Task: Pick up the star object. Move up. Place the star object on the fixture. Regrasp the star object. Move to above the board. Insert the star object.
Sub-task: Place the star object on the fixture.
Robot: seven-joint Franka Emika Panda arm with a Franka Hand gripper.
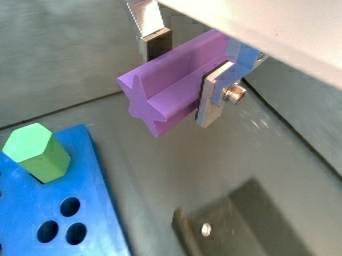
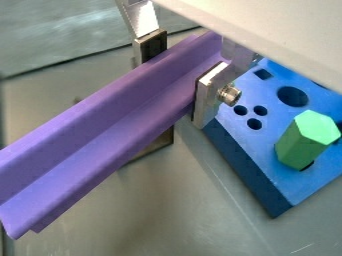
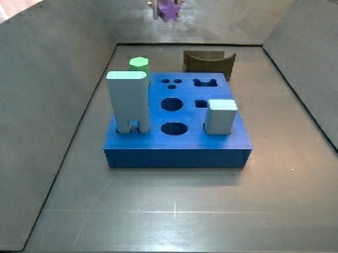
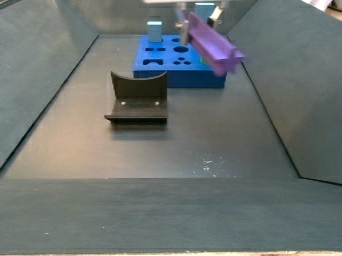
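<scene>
The star object (image 1: 163, 92) is a purple ridged peg lying level between the silver fingers of my gripper (image 1: 181, 68), which is shut on it near one end. Most of the star object (image 2: 107, 135) sticks out to one side of the gripper (image 2: 181, 72). In a side view the star object (image 4: 214, 42) hangs high in the air, near the blue board (image 4: 174, 62) and off to one side of the fixture (image 4: 136, 97). From the opposite side the peg (image 3: 168, 9) shows end-on at the top, above the fixture (image 3: 205, 61) and beyond the board (image 3: 179, 133).
On the board stand a green hexagonal peg (image 3: 136, 64), a tall pale block (image 3: 126, 99) and a pale blue cube (image 3: 220, 116). The green peg (image 1: 38, 152) and the board (image 1: 54, 215) also show below the gripper. Sloping grey walls enclose the floor.
</scene>
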